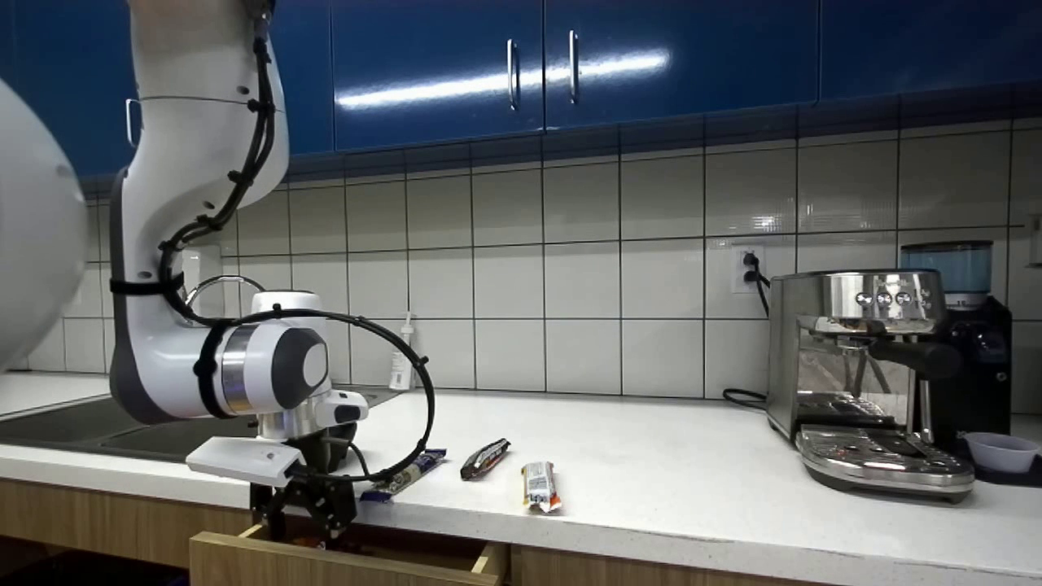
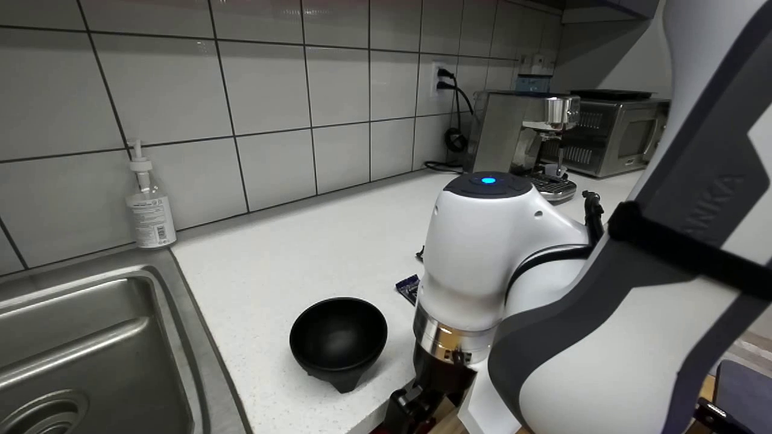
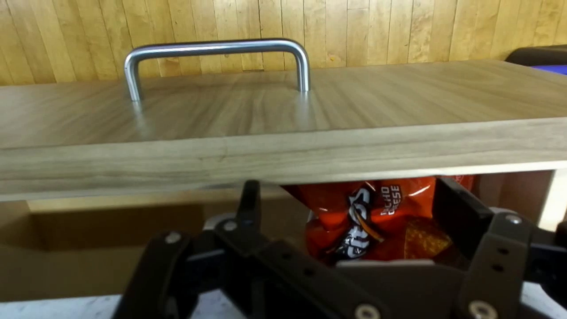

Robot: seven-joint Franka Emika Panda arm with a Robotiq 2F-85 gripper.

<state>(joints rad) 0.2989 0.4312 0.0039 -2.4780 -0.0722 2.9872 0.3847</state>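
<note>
My gripper (image 3: 351, 199) points down into a pulled-out wooden drawer (image 1: 326, 566), its black fingers (image 3: 251, 201) spread wide. Below and between them lies a shiny red-orange nacho cheese chip bag (image 3: 332, 221), seen in the wrist view. The right finger overlaps the bag's edge there; whether it touches cannot be told. Part of the bag is hidden under the drawer front (image 3: 266, 161) and behind the gripper. On the counter above the drawer are a blue-wrapped bar (image 1: 411, 474), a dark-wrapped bar (image 1: 486, 459) and a white-and-orange bar (image 1: 539, 486).
The drawer front carries a metal handle (image 3: 217, 46). A black bowl (image 2: 338, 337) stands near the counter edge, beside the steel sink (image 2: 166, 295). A soap bottle (image 2: 151, 211) is by the wall. Farther along the counter (image 1: 651, 472) stands a coffee machine (image 1: 855, 305).
</note>
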